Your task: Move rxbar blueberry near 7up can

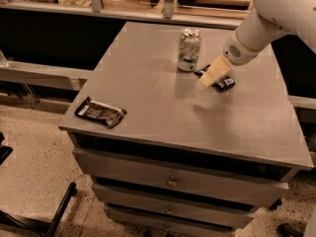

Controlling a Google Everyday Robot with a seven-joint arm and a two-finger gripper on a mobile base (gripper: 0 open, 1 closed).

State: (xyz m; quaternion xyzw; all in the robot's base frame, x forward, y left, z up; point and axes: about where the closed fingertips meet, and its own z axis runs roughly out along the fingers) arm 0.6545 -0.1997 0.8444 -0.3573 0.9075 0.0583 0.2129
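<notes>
The 7up can (189,50), green and white with a silver top, stands upright at the back middle of the grey cabinet top (163,98). The rxbar blueberry (223,83), a dark flat wrapper, lies on the top just right of the can, almost touching it. My gripper (213,72), pale yellow at the end of the white arm (256,31), reaches in from the upper right. It sits over the bar's middle and hides part of it. I cannot tell whether it touches the bar.
A black-brown wrapped bar (100,112) lies near the front left corner of the top. The cabinet has drawers (173,181) below. A shelf rail (123,11) runs behind the cabinet, and a dark chair leg (54,216) stands on the speckled floor at lower left.
</notes>
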